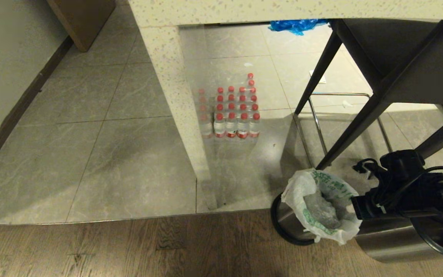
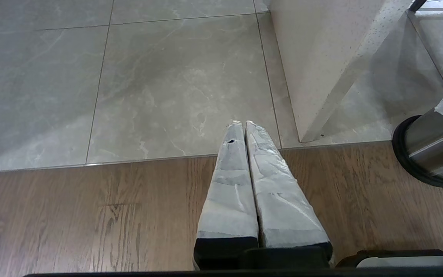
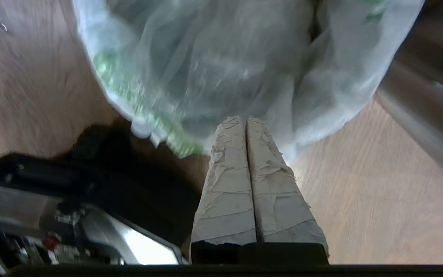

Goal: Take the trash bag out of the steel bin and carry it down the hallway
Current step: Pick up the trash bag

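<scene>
The trash bag (image 1: 321, 207), thin white film with green lettering, bulges over the steel bin (image 1: 294, 227), whose black ring (image 1: 281, 221) rests on the wood floor. More brushed steel (image 1: 394, 242) lies under my right arm; it is a second bin. My right gripper (image 3: 244, 118) reaches in from the right, shut, its tips just above the bag's (image 3: 221, 65) edge. The left gripper (image 2: 242, 123) is shut and empty, hanging over the wood floor beside the bin (image 2: 433, 150). Grey hallway tiles (image 1: 71, 154) stretch away at the left.
A speckled stone counter leg (image 1: 183, 115) stands in the middle, with a pack of red-capped water bottles (image 1: 235, 115) behind it. Dark slanted furniture legs (image 1: 344, 127) rise just beyond the bin. A wall with a dark baseboard (image 1: 14, 119) borders the left.
</scene>
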